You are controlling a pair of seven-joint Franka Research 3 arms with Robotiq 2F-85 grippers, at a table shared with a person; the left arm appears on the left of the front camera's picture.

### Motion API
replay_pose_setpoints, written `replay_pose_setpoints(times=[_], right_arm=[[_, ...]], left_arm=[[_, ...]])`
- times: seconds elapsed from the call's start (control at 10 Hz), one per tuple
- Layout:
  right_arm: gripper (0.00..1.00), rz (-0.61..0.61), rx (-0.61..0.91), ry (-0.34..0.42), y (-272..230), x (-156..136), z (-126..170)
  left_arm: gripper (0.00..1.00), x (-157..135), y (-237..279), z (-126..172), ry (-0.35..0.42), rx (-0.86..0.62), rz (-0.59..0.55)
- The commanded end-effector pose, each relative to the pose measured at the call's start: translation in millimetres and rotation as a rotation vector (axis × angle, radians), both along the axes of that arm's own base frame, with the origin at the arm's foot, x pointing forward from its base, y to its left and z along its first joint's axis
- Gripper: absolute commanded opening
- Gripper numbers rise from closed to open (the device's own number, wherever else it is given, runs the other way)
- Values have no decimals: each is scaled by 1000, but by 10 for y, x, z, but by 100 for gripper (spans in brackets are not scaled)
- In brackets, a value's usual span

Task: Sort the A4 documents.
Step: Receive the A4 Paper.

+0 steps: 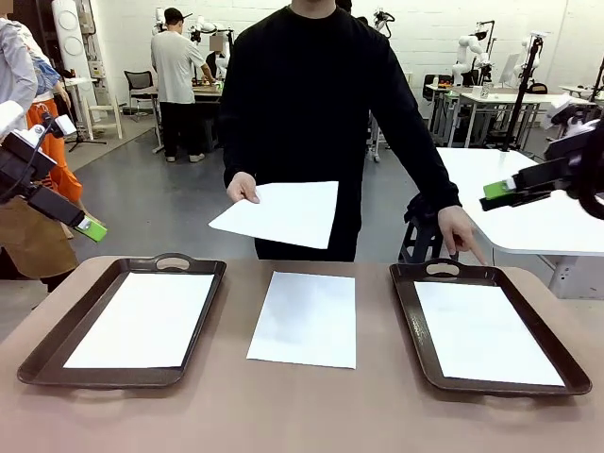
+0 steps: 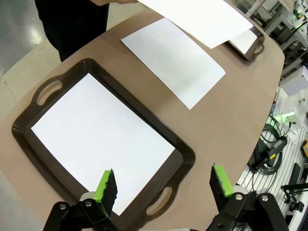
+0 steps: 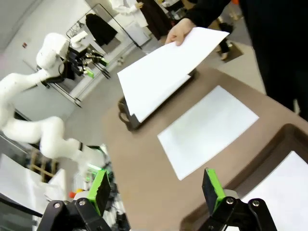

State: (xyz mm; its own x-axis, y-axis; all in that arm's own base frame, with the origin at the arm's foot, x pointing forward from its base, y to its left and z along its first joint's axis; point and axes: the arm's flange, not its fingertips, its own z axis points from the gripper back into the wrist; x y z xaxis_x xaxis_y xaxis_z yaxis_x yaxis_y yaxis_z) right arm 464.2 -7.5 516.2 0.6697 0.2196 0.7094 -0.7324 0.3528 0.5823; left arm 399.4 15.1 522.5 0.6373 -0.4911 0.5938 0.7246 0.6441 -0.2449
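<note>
left claw (image 2: 163, 183): gaping wide, hovering above left tray (image 1: 64, 338) | right claw (image 3: 156, 188): gaping wide | hand (image 1: 243, 187): holding sheet (image 1: 283, 212) out above table (image 1: 377, 415) | loose sheet (image 1: 305, 318): lying beside left tray

A4 docs (image 1: 304, 319): matt wht paper. Trays (image 1: 55, 342): glossy brn plastic. Table (image 1: 302, 411): matt.

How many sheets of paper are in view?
4: first sheet in the left tray, second sheet on the table between trays, third sheet in the right tray, fourth sheet in the person's hand. More may lie stacked underneath.
</note>
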Motion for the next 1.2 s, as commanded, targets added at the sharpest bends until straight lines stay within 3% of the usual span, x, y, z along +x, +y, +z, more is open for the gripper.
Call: replay_pose_setpoints(times=[0.0, 0.4, 0.6, 0.9, 1.1], right_arm=[[100, -44, 118, 134, 221, 101, -135], [100, -75, 341, 415, 827, 407, -530], [100, -101, 372, 525, 1134, 550, -779], [100, -112, 384, 640, 1558, 669, -1036], [100, -115, 390, 669, 1781, 773, -1106]], left_arm=[[100, -3, 13, -1, -4, -2, -6], [100, -3, 13, -1, -4, -2, -6], [100, -3, 13, -1, -4, -2, -6], [100, -3, 13, -1, -4, -2, -6], [100, -3, 13, -1, -4, -2, -6]])
